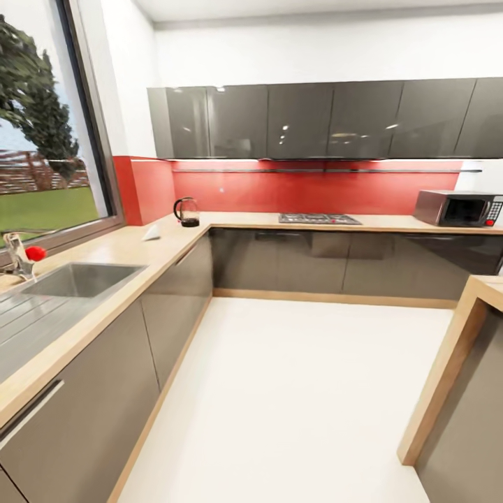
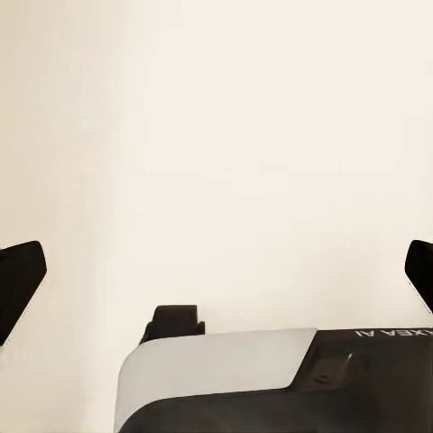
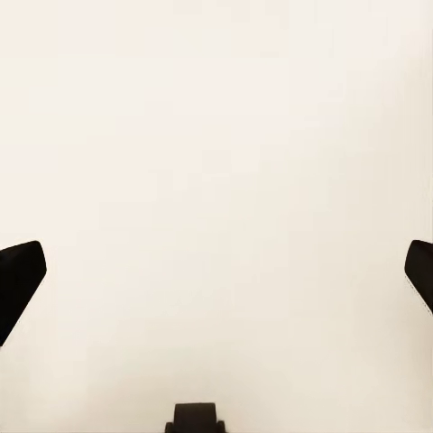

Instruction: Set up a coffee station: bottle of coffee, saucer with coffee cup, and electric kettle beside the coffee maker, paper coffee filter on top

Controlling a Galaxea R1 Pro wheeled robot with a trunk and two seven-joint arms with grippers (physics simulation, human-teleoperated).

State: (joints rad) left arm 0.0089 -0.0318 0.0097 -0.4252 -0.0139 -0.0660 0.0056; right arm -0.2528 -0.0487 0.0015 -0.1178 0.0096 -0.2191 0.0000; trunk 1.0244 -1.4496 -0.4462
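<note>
From the head camera I see the rounded dark glass electric kettle (image 1: 186, 212) on the tan wood-look countertop (image 1: 126, 246) in the corner, while both wrist cameras show my left end effector (image 2: 216, 271) and right end effector (image 3: 216, 271) spread wide, gripping nothing.

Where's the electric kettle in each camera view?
Head view: electric kettle on the kitchen countertop, far corner, against the red wall.
Left wrist view: pale floor beyond the left gripper.
Right wrist view: same floor beyond the right gripper.
Shared landmark: the pale floor.
</note>
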